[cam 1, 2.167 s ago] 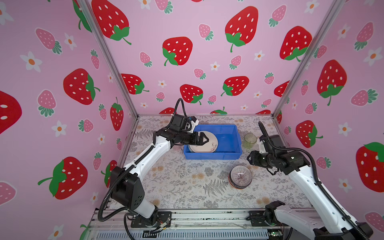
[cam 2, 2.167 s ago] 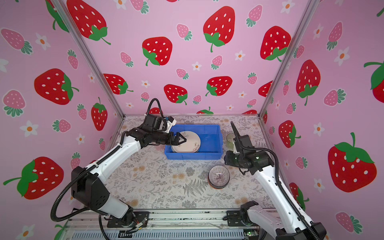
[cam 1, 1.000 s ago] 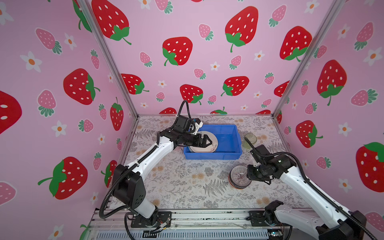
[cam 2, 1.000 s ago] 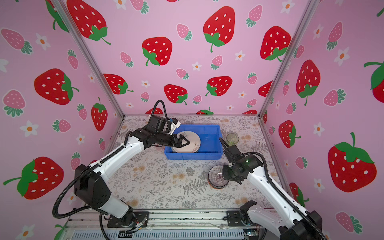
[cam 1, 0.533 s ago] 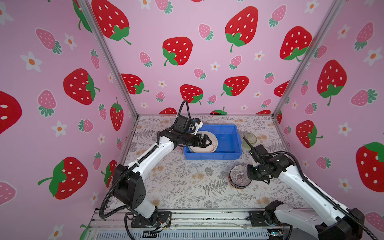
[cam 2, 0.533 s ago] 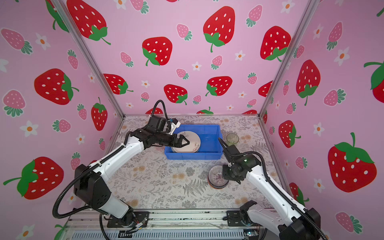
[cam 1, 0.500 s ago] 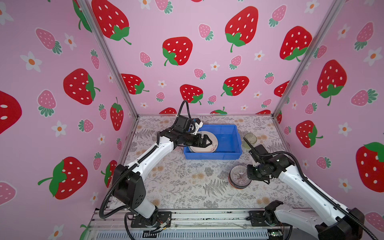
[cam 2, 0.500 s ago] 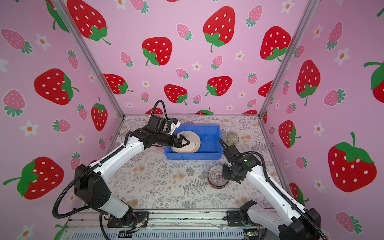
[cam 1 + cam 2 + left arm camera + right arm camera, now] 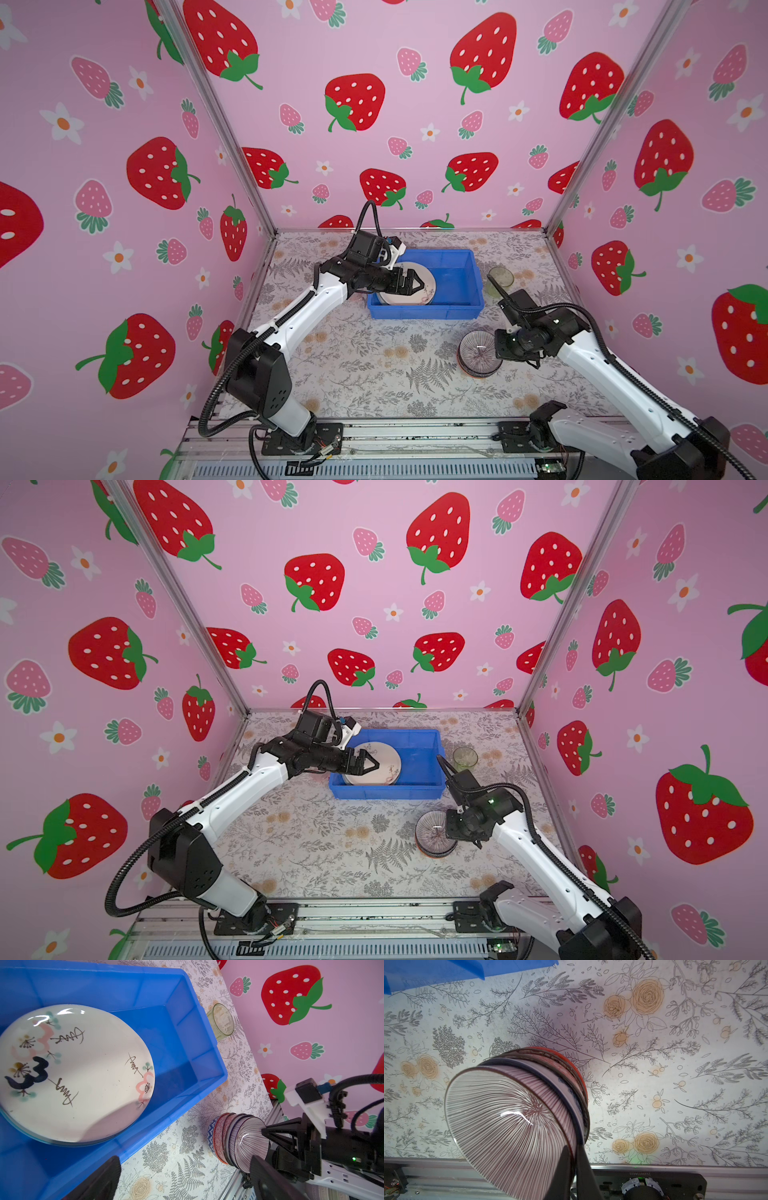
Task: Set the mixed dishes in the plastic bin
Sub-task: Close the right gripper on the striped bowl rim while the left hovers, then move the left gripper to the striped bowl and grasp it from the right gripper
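Blue plastic bin [image 9: 424,311] with a stack of plates in it; bowls and tumbler outside on the counter [image 9: 353,365].

Cream plate [image 9: 83,1074] with a black "3" and pink blossoms lies in the bin's left half, leaning up on the left wall. Left fingers [image 9: 417,279] hover over this plate, spread wide and empty. The stack of bowls [image 9: 478,353] sits on the counter in front of the bin's near right corner, clear of it. The purple-striped bowl [image 9: 508,1115] is on top, with blue-rimmed and orange-red ones under it. Right fingers [image 9: 574,1167] are clenched on the striped bowl's rim, one inside and one outside. The green tumbler [image 9: 464,757] stands upright just beyond the bin's right end wall.
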### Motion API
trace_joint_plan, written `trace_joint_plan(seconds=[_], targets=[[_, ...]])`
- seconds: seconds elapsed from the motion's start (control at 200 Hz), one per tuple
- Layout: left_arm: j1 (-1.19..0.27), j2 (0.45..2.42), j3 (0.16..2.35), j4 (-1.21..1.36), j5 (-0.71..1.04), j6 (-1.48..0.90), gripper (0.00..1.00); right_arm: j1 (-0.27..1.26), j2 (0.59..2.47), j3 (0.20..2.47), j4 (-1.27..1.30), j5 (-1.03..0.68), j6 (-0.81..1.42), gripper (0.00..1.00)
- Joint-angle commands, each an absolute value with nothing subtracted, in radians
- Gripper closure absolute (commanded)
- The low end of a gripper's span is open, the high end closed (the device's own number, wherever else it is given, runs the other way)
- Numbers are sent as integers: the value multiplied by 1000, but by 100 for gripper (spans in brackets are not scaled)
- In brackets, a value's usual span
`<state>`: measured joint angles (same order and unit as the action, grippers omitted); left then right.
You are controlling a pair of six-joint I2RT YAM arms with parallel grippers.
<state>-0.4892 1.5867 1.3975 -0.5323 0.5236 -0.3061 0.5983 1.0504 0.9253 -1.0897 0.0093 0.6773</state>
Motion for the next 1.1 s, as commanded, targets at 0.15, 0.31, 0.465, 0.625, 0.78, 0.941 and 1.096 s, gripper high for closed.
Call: trace_joint_plan(seconds=[0.15,0.31,0.465,0.625,0.78,0.941,1.096], targets=[[-497,1593,1391,-542,520,-291,1,605,1023,964,-1107,14,690,94],[-503,1592,1393,-548,506,-305,1,606,1029,978,-1107,14,685,94],[-545,1580,1384,-571,469,-355,1,606,1036,994,-1104,8,677,95],[-629,1529,1370,-596,414,-443,1,606,1045,1013,-1103,10,665,95],[-727,1511,1379,-637,327,-525,1,605,1054,1042,-1098,1,652,95],[-798,1546,1409,-644,314,-590,0,606,1066,1077,-1103,0,637,95],[-860,1627,1470,-666,335,-594,0,605,1078,1103,-1104,0,624,96]])
